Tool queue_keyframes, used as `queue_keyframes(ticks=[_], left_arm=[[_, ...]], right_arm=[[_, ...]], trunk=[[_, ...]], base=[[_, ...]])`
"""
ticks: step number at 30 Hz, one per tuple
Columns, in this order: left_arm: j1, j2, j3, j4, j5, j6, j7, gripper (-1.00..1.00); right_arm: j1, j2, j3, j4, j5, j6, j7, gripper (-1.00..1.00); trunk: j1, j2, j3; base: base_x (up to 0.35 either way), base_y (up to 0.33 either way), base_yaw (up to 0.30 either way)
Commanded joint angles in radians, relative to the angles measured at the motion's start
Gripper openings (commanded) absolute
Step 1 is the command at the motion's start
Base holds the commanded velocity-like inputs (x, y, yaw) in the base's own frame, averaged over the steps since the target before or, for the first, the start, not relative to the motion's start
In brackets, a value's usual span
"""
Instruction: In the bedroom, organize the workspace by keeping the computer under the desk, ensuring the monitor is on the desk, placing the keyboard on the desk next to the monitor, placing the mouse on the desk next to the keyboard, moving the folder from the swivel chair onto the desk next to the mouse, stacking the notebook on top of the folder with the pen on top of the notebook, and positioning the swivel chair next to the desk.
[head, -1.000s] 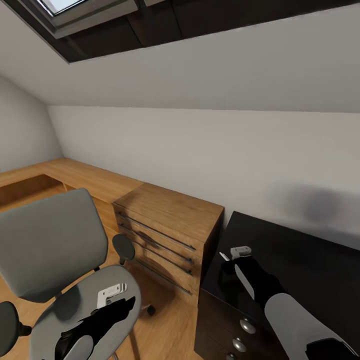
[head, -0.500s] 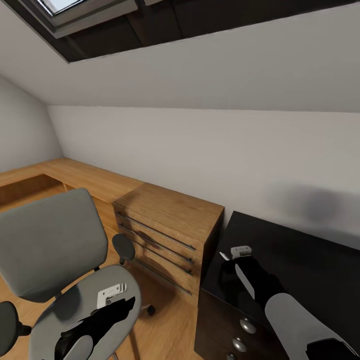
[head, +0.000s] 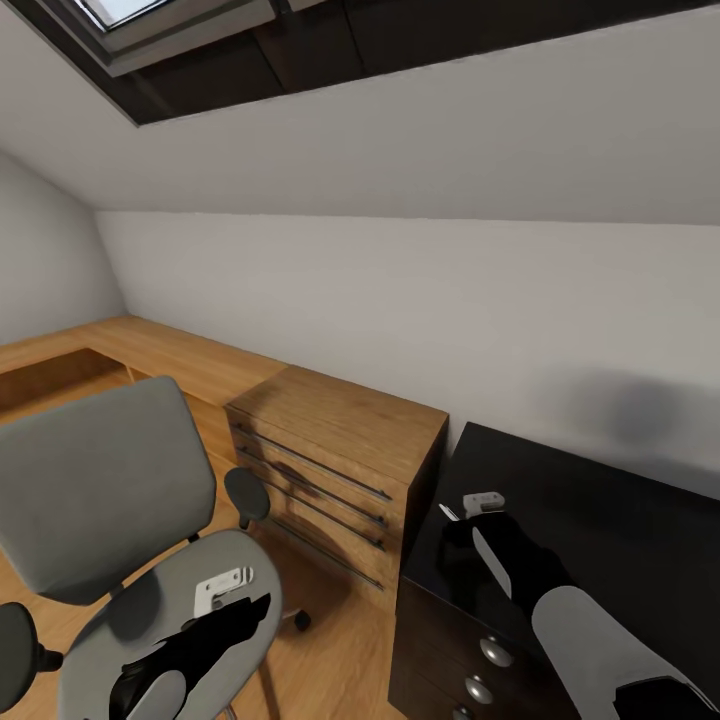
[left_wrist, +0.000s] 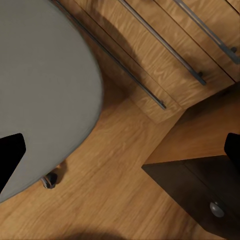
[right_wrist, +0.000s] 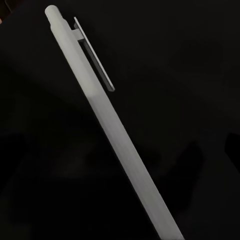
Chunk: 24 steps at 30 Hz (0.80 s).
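The swivel chair (head: 100, 490) stands at the lower left, its grey seat (left_wrist: 45, 90) bare. My left gripper (head: 258, 606) hovers open over the seat's front edge, holding nothing. The black-topped desk (head: 610, 520) is at the lower right. My right gripper (head: 452, 528) hangs low over the desk's left end, fingers spread wide. The white pen (right_wrist: 100, 115) lies on the black top right under it, clip out to the side. The folder, notebook, monitor, keyboard, mouse and computer are out of view.
A light wooden dresser (head: 340, 440) with long bar handles stands between chair and desk, against the white sloped wall. Dark desk drawers with silver knobs (head: 495, 652) face the chair. Wooden floor (left_wrist: 125, 190) lies between them. A wooden worktop (head: 150, 350) runs along the left wall.
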<state>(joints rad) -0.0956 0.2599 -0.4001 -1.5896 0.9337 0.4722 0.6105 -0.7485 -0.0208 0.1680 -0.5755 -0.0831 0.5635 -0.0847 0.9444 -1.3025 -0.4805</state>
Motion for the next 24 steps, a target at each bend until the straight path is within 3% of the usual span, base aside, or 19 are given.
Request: queue_keyframes(ticks=[1,11,21,22,24], left_arm=[[-0.001,0.001,-0.002,-0.002,0.008,0.0,0.01,1.0],[-0.001,0.001,-0.002,-0.002,0.008,0.0,0.01,1.0],[-0.001,0.001,-0.002,-0.001,0.008,0.0,0.009,1.0],[-0.001,0.001,-0.002,-0.002,0.008,0.0,0.009,1.0],[-0.001,0.001,-0.002,-0.001,0.009,0.0,0.009,1.0]], right_arm=[[0.0,-0.002,0.009,0.004,0.003,0.011,-0.007,1.0],[0.0,-0.006,0.007,0.003,0.003,0.016,0.053,1.0],[0.0,-0.008,0.007,0.003,0.003,0.016,0.064,1.0],[0.0,-0.008,0.007,0.003,0.003,0.016,0.064,-1.0],[0.0,-0.008,0.007,0.003,0.004,0.016,0.064,-1.0]], trunk=[[0.0,-0.001,-0.001],[0.0,-0.001,-0.001],[0.0,-0.001,-0.001],[0.0,-0.001,-0.001],[0.0,-0.001,-0.001]], base=[[0.0,0.0,0.0],[0.0,0.0,0.0],[0.0,0.0,0.0],[0.0,0.0,0.0],[0.0,0.0,0.0]])
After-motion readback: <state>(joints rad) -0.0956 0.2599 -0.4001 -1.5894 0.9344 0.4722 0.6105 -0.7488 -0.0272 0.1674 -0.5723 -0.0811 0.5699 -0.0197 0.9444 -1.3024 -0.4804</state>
